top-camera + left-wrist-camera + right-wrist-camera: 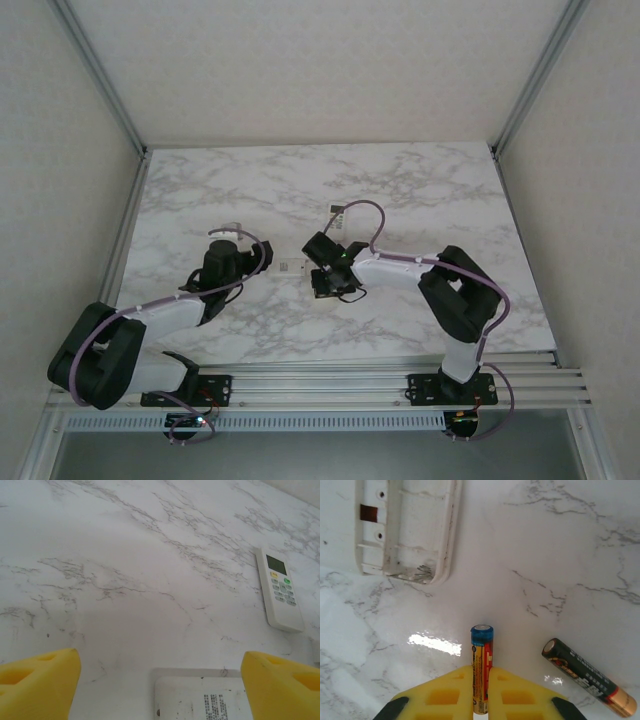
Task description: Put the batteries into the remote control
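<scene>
My right gripper (481, 672) is shut on a battery (482, 645) with a blue cap and a yellow-red label, which stands out past the yellow fingertips, just above the marble. A second battery (585, 676), black with a gold end, lies loose on the table to its right. Up and to the left lies a white remote control (447, 530), its battery compartment open and empty. My left gripper (160, 655) is open, and the end of a white remote-like piece (200, 700), label side up, lies between its yellow fingers (40, 680). In the top view the two grippers (232, 235) (318, 268) hang over the table's middle.
Another white remote (280, 590) with a screen and buttons lies face up, farther out on the marble table (420, 190), to the right of the left gripper. Metal frame posts and white walls bound the table on three sides.
</scene>
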Tool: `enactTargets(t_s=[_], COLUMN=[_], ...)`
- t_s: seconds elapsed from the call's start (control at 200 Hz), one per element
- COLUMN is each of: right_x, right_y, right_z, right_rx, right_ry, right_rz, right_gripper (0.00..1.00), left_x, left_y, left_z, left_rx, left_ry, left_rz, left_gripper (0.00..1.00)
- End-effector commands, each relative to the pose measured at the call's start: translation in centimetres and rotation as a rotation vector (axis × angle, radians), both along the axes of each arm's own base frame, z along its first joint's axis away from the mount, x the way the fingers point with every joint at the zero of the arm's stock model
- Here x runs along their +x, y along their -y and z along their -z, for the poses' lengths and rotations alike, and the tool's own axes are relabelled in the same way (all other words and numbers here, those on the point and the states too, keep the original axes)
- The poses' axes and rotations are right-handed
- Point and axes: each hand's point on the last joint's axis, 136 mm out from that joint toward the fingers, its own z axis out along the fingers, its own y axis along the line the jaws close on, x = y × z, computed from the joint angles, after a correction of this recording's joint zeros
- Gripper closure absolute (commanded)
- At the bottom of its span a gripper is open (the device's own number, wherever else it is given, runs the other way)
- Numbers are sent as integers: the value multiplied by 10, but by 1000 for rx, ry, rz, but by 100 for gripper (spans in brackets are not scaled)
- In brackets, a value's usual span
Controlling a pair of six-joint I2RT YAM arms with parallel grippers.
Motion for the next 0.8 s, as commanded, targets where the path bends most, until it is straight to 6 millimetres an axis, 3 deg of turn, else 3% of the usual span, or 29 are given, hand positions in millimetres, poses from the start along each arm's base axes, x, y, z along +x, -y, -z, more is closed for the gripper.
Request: enactTargets(t_s=[0.0,0.14,0.23,0.401,0.796], right_x=[11,20,26,36,54], right_y=[-12,-18,-32,-44,-49], right_z=[-38,-47,-48,-36,-15], right_rx=[98,126,192,186,159], right_ry=[61,73,64,39,47], right_rz=[86,136,128,123,136], right_gripper=[89,89,87,87,86], left_x=[7,8,8,8,9], left_y=[0,-1,-1,0,2], left_z=[-5,-1,-2,-2,-3], left_rx=[-27,-33,-42,-46,-53], left_ry=[2,-18,-17,-18,-18], left_rz=[-16,-21,-21,-16,-1], left_gripper=[17,16,16,15,15])
